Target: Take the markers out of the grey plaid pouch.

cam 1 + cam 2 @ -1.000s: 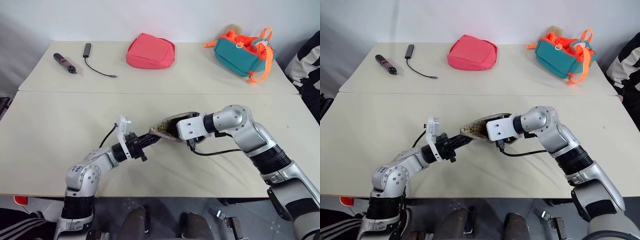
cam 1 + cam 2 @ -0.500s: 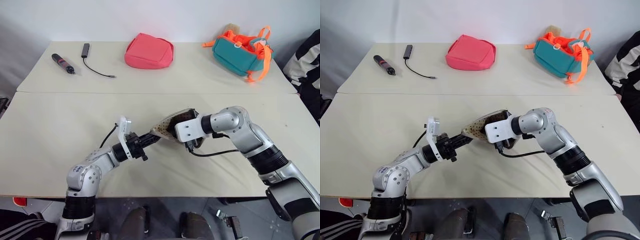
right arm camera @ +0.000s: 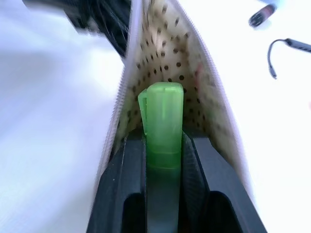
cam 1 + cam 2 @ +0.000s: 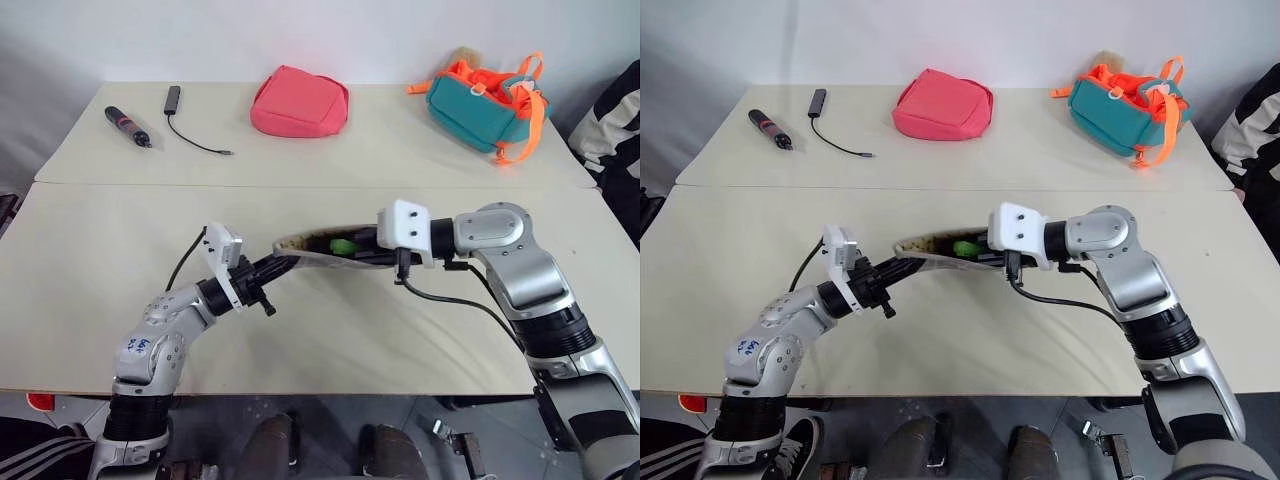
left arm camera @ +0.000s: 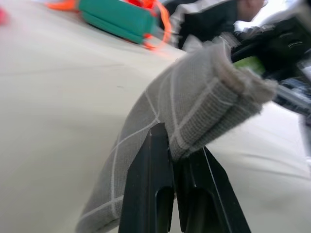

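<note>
Left gripper [image 5: 176,160] clenched on pouch [image 5: 194,111], right gripper [image 3: 164,145] grasping green marker [image 3: 164,121] (barely out); it could snag the lining.

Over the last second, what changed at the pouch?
The right gripper closed on the green marker and lifted it in the mouth of the pouch. The left gripper, clamped on the pouch's edge throughout, pulled it leftward, stretching the pouch flatter. The things on the far table stayed put.

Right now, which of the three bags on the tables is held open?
The grey plaid pouch, held up by the left pincer, with a green marker in its mouth. The pink pouch and the teal bag lie untouched far behind.
</note>
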Available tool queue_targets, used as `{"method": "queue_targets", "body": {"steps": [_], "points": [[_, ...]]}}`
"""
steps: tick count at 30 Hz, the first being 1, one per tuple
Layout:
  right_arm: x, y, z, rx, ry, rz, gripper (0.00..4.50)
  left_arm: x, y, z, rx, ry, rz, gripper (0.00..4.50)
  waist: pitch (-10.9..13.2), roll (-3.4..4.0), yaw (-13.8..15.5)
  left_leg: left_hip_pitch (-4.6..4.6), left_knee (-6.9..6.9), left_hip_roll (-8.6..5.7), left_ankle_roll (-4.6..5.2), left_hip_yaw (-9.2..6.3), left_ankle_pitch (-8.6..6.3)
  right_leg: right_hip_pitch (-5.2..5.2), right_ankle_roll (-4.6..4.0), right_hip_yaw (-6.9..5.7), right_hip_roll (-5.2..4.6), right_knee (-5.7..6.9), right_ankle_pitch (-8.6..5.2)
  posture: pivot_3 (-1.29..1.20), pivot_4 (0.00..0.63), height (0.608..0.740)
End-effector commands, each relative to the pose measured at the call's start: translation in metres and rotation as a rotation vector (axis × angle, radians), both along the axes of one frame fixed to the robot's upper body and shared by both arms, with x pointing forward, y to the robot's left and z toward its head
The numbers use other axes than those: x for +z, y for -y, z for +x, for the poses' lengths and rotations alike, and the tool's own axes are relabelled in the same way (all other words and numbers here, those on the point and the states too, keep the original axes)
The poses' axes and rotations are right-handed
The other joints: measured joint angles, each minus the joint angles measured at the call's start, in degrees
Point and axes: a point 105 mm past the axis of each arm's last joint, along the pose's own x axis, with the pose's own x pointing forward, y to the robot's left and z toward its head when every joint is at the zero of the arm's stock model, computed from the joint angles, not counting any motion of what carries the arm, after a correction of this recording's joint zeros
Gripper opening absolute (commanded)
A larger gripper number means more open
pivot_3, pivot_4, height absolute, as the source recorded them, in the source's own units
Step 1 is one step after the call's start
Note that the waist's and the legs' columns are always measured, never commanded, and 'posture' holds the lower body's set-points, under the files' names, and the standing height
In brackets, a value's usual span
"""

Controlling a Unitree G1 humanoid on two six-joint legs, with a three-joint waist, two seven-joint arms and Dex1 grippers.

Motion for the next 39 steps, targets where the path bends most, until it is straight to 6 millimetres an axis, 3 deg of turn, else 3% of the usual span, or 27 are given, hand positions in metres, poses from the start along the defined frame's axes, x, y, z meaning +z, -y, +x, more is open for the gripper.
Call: {"method": "queue_targets", "body": {"steps": [1, 5, 8, 14, 16, 18, 21, 23, 26, 30, 33, 39], "points": [[0.036, -0.011, -0.014, 0.058, 0.009, 0.172, 0.60, 0.017, 0.002, 0.004, 0.022, 0.109, 0.026, 0.00, 0.0, 0.00, 0.0, 0.00, 0.00, 0.00, 0.00, 0.01, 0.00, 0.00, 0.01, 0.01, -0.01, 0.00, 0.01, 0.00, 0.150, 0.740], [0.050, -0.026, -0.026, 0.117, -0.023, 0.264, 0.60, 0.021, 0.011, 0.005, 0.005, 0.132, 0.010, 0.00, 0.0, 0.00, 0.0, -0.01, -0.01, 0.01, -0.03, 0.01, -0.02, -0.03, 0.00, 0.01, 0.00, 0.01, 0.01, 0.00, 0.150, 0.740], [0.060, -0.027, -0.027, 0.112, -0.035, 0.323, 0.60, 0.022, 0.011, 0.006, 0.017, 0.143, 0.009, 0.00, 0.0, 0.00, 0.0, -0.01, -0.03, 0.00, -0.02, 0.01, -0.02, -0.04, 0.00, 0.01, 0.00, 0.01, 0.01, 0.00, 0.150, 0.740], [0.080, 0.024, -0.014, -0.031, -0.028, 0.358, 0.60, 0.025, -0.025, 0.017, 0.159, 0.203, 0.116, 0.00, 0.0, 0.00, 0.1, -0.03, -0.03, -0.01, 0.01, 0.04, -0.02, -0.04, 0.01, 0.01, 0.00, -0.03, 0.02, 0.00, 0.150, 0.740], [0.074, 0.051, -0.007, -0.124, 0.005, 0.279, 0.60, 0.025, -0.040, 0.019, 0.205, 0.214, 0.144, 0.00, 0.0, 0.00, 0.2, -0.03, -0.04, -0.01, 0.01, 0.05, -0.03, -0.05, 0.01, 0.01, 0.01, -0.03, 0.02, 0.00, 0.150, 0.740], [0.071, 0.062, -0.002, -0.170, 0.027, 0.238, 0.60, 0.025, -0.045, 0.020, 0.218, 0.215, 0.146, 0.00, 0.0, 0.00, 0.2, -0.04, -0.05, -0.01, 0.01, 0.05, -0.05, -0.06, 0.01, 0.00, 0.01, -0.08, 0.02, 0.00, 0.150, 0.740], [0.045, 0.075, 0.017, -0.279, 0.149, 0.039, 0.60, 0.025, -0.045, 0.021, 0.217, 0.199, 0.113, 0.00, 0.0, 0.00, -0.1, -0.03, -0.08, 0.02, -0.15, 0.14, -0.17, -0.07, 0.02, 0.04, 0.01, -0.11, 0.03, 0.00, 0.150, 0.740], [0.012, 0.090, 0.040, -0.392, 0.268, -0.147, 0.60, 0.026, -0.041, 0.021, 0.203, 0.202, 0.103, 0.00, 0.0, -0.02, -0.2, 0.01, -0.10, 0.03, -0.12, 0.29, -0.14, -0.13, 0.03, 0.16, 0.01, -0.07, 0.03, 0.00, 0.150, 0.740], [-0.013, 0.096, 0.055, -0.461, 0.301, -0.176, 0.60, 0.027, -0.037, 0.021, 0.189, 0.206, 0.099, 0.00, 0.0, -0.03, -0.2, 0.00, -0.10, 0.05, -0.01, 0.34, -0.06, -0.15, 0.03, 0.21, 0.03, -0.06, 0.03, 0.00, 0.150, 0.740], [-0.049, 0.100, 0.059, -0.467, 0.254, -0.239, 0.60, 0.029, -0.033, 0.021, 0.180, 0.206, 0.093, 0.00, 0.0, -0.04, -0.2, 0.00, -0.10, 0.08, 0.02, 0.35, -0.01, -0.15, 0.03, 0.24, 0.06, -0.05, 0.04, 0.00, 0.150, 0.740], [-0.056, 0.099, 0.059, -0.465, 0.218, -0.232, 0.60, 0.029, -0.031, 0.020, 0.177, 0.206, 0.092, 0.00, 0.0, -0.04, -0.2, 0.03, -0.09, 0.09, 0.02, 0.31, 0.00, -0.07, 0.04, 0.23, 0.08, -0.10, 0.04, 0.00, 0.150, 0.740], [-0.046, 0.094, 0.055, -0.460, 0.136, -0.131, 2.59, 0.027, -0.028, 0.018, 0.167, 0.194, 0.084, 0.00, 0.0, -0.04, -0.1, 0.01, -0.07, 0.18, 0.02, 0.30, -0.01, -0.04, 0.04, 0.25, 0.17, -0.22, 0.14, 0.00, 0.150, 0.740]]}}
